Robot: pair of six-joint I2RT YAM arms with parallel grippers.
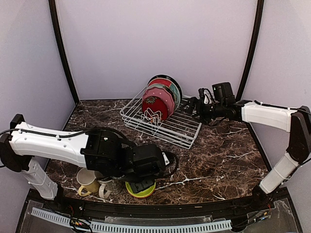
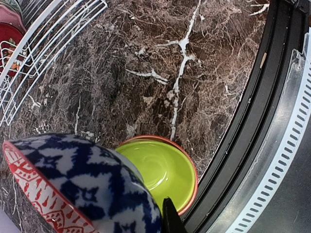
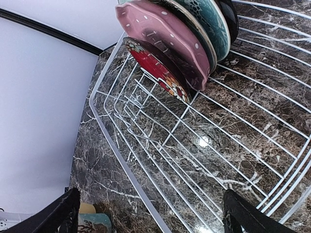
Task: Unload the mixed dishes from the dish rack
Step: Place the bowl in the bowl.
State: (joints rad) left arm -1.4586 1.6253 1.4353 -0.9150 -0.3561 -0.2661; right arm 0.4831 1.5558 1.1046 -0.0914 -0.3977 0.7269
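Note:
The white wire dish rack (image 1: 165,124) stands at the back centre. It holds a red plate (image 1: 154,108), a pink plate (image 1: 164,96) and a pale-green floral plate (image 1: 173,90) on edge. My left gripper (image 1: 145,183) is shut on the red-and-white patterned bowl (image 2: 73,187), tilted just above the lime bowl (image 2: 160,170) near the front edge. One black finger (image 2: 171,221) shows against the bowl. A yellow mug (image 1: 87,180) and a beige mug (image 1: 105,188) stand left of it. My right gripper (image 3: 153,216) is open and empty above the rack's bare wires (image 3: 194,145), right of the plates (image 3: 160,39).
A dark plate (image 1: 167,78) stands behind the others in the rack. The table's black front rim (image 2: 243,145) runs just beside the lime bowl. Purple walls close the back and sides. Brown marble tabletop (image 1: 223,160) lies right of the left gripper.

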